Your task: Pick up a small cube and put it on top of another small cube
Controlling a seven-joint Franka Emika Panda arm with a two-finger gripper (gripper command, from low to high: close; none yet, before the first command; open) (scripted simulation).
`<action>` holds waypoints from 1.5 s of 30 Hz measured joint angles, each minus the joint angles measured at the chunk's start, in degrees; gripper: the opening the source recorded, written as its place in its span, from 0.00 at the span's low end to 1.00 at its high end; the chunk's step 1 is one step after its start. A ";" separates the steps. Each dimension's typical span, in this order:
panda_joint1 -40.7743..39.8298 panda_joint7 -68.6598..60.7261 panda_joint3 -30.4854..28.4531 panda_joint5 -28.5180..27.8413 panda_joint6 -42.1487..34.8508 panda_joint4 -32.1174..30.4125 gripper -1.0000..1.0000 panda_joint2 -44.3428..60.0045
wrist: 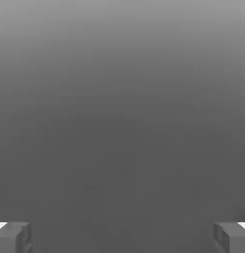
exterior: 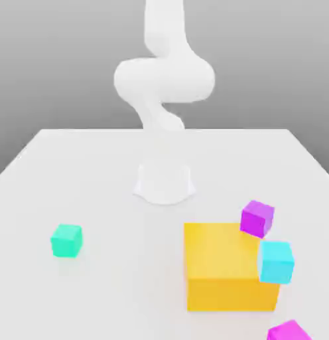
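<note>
Green cube (exterior: 65, 240) alone on white table (exterior: 94, 166), exterior view's left. Big yellow block (exterior: 227, 269) right of it; magenta cube (exterior: 257, 218) and cyan cube (exterior: 276, 261) touching its far-right edge. Second magenta cube (exterior: 290, 331) near front edge. Gripper (wrist: 122, 237) fingers (wrist: 13, 237) wide apart, nothing between.

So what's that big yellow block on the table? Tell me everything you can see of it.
The yellow block is a plain, matte, solid-looking flat box, far larger than the small cubes around it. It sits flat and upright on the white table, toward the exterior view's right, in front of the arm's base. A magenta cube sits by its far right corner and a cyan cube by its right edge; whether they touch it is unclear.
</note>
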 joint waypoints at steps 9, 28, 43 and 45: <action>1.41 0.63 4.15 -1.88 4.46 1.99 0.50 19.01; 8.01 3.34 9.37 -7.75 13.62 6.13 0.50 58.53; 10.74 4.82 8.16 -10.16 20.32 8.29 0.00 71.68; 10.06 4.01 9.08 -9.02 17.53 7.48 0.00 68.07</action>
